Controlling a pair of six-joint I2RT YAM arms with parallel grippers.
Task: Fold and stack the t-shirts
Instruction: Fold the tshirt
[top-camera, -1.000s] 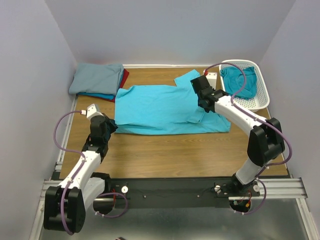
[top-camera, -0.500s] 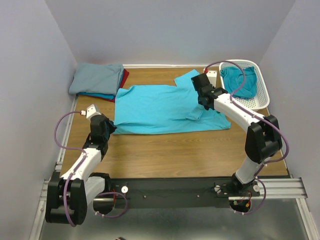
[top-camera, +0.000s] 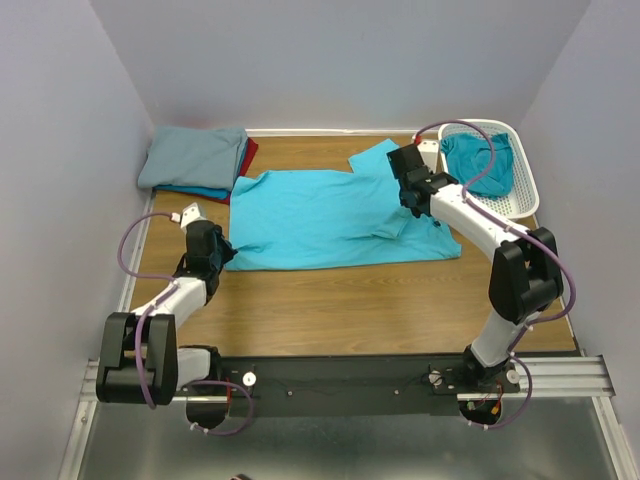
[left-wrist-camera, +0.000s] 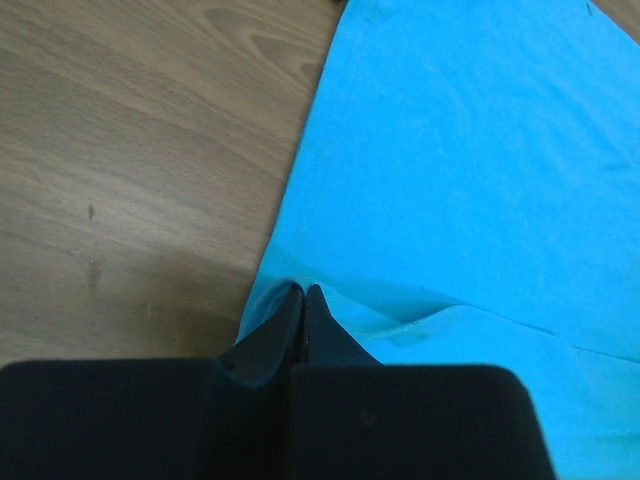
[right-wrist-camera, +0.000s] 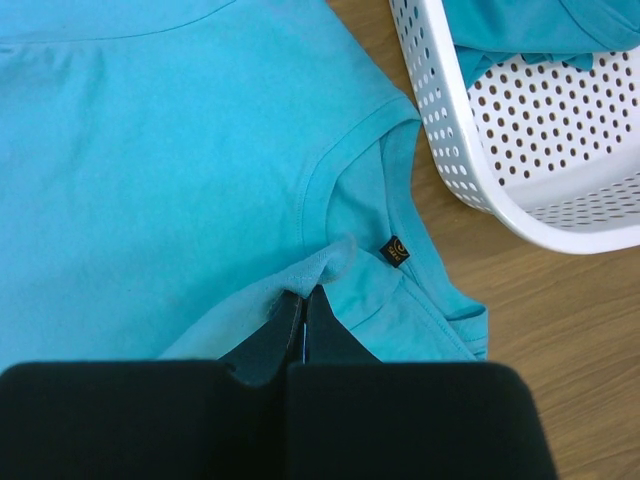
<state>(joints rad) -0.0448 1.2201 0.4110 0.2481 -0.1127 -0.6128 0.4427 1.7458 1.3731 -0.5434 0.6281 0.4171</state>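
A bright turquoise t-shirt (top-camera: 320, 215) lies spread across the middle of the table, its hem to the left and its collar to the right. My left gripper (top-camera: 218, 250) is shut on the hem's near corner (left-wrist-camera: 262, 300). My right gripper (top-camera: 410, 200) is shut on a pinch of cloth at the collar (right-wrist-camera: 325, 270), next to a small black label (right-wrist-camera: 395, 250). A deeper teal t-shirt (top-camera: 478, 162) lies in the white basket (top-camera: 527, 190). A folded stack with a grey-blue t-shirt (top-camera: 195, 155) on top sits at the back left, with red (top-camera: 249, 155) and blue edges under it.
The white lattice basket stands at the back right, close to my right arm; its wall (right-wrist-camera: 470, 160) shows just right of the collar. Walls close in the table on the left, back and right. Bare wood (top-camera: 350, 310) lies in front of the shirt.
My left gripper has come down with the hem corner. My right gripper has drawn the collar end slightly back and right.
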